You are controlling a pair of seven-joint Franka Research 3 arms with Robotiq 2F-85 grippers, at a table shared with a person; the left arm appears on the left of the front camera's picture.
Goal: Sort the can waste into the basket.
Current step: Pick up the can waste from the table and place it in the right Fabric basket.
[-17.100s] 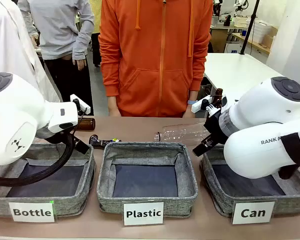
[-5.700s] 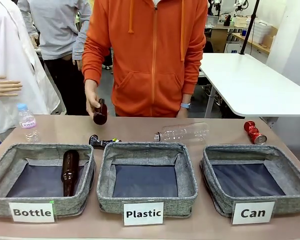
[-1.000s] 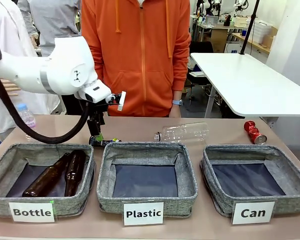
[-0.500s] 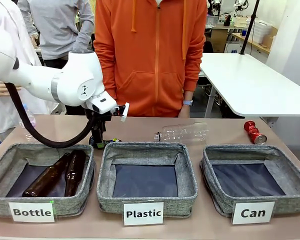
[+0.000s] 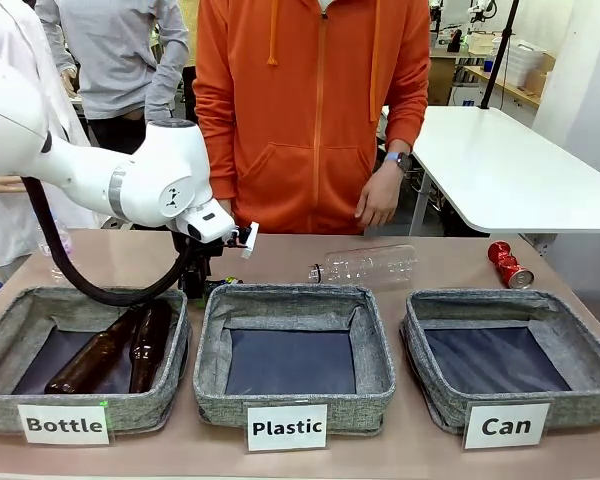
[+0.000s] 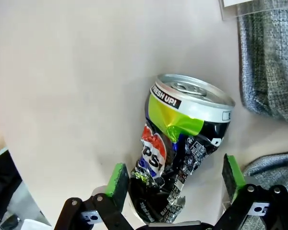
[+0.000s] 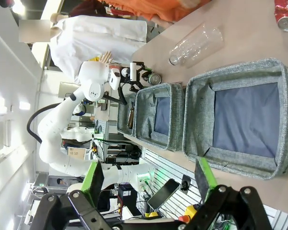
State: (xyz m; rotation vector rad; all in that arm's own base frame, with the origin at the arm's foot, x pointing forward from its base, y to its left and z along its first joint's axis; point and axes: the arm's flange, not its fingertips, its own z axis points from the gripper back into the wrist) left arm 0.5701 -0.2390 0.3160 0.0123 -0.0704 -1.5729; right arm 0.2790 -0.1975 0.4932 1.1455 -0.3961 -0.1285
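Left end effector (image 6: 175,178): open, straddling the black can (image 6: 182,139).
Risk: you grip its crumpled end off-centre; it twists free.

my pads (image 6: 117,179) look matt green, the crumpled can (image 6: 182,143) is glossy printed metal with a bright bare rim, the table (image 6: 77,96) is smooth and matt, the nearby basket (image 6: 269,72) rough woven cloth.

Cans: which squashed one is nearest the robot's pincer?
The black crushed metal can with green-and-white marks, inside the open left pincer; the shiny red crushed can lies far away.
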